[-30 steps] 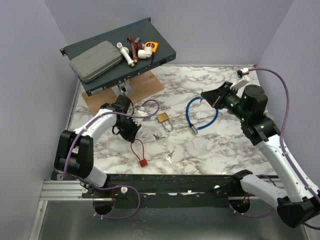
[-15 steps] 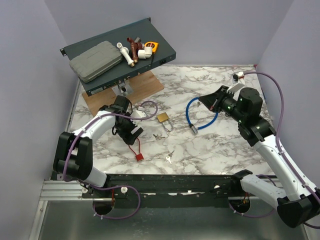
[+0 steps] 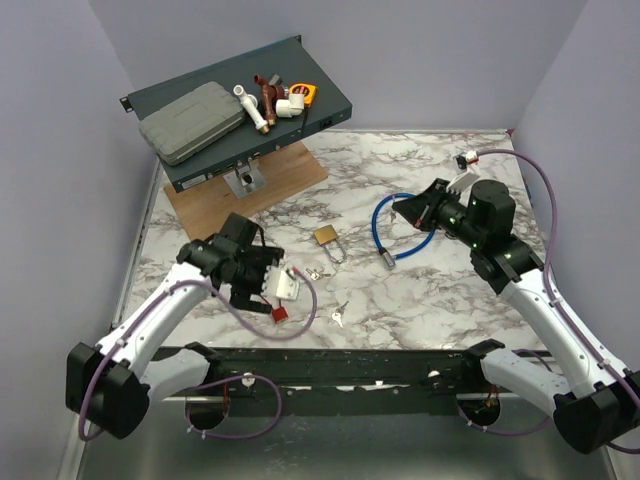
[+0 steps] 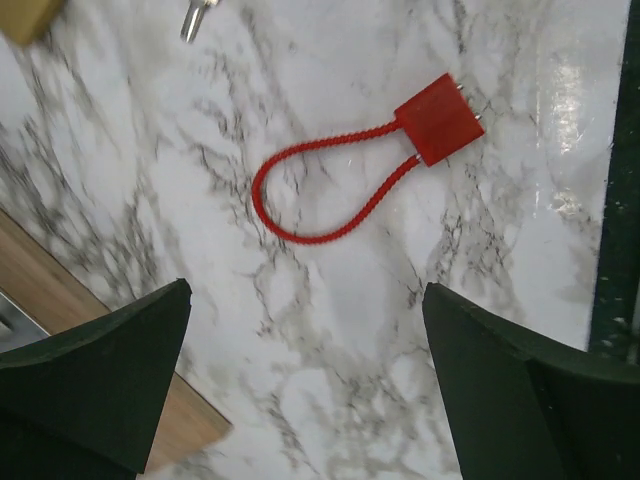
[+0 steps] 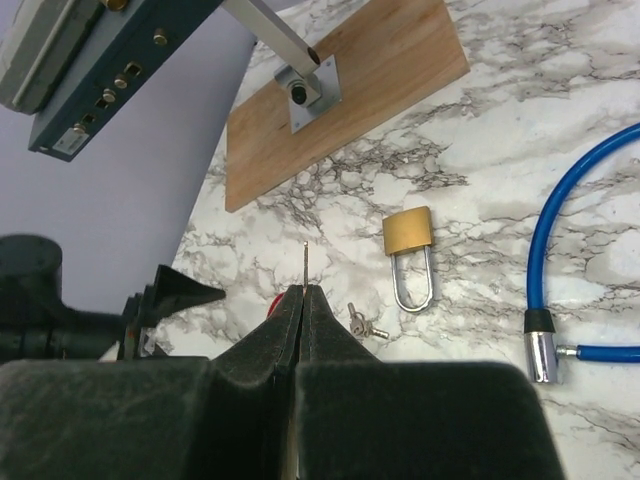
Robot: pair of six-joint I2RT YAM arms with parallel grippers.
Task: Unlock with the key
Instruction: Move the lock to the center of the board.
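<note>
Alignment is what this step turns on, I judge. My right claw (image 5: pixel 303 292) is pressed together on a thin metal sliver that stands out past its tips, which I take for the key (image 5: pixel 305 262). It hangs over the tabletop (image 3: pixel 440 300) right of the middle, well apart from the padlock (image 5: pixel 408 232). That padlock lies flat near the middle, brass body toward the far edge, shackle (image 5: pixel 412 282) toward the near edge. I cannot see its keyway, which I guess sits in the body's far end. So I should come in low from the far side, blade in line with the body, and push gently, for the lock is loose and would likely slide. My left claw (image 4: pixel 306 300) is spread wide and empty above the red cable lock (image 4: pixel 438 118), toward the near-left corner; it could pin the shackle while I insert and turn. Loose keys (image 3: pixel 318 272) lie just nearward of the padlock, and a blue cable lock (image 3: pixel 400 225) lies beneath my right claw; neither needs touching. At the far-left corner a raised dark shelf (image 3: pixel 325 105) carries a shut grey case (image 3: pixel 190 122), contents hidden, plus pipe fittings (image 3: pixel 265 100) and a tape measure (image 3: pixel 302 93).
</note>
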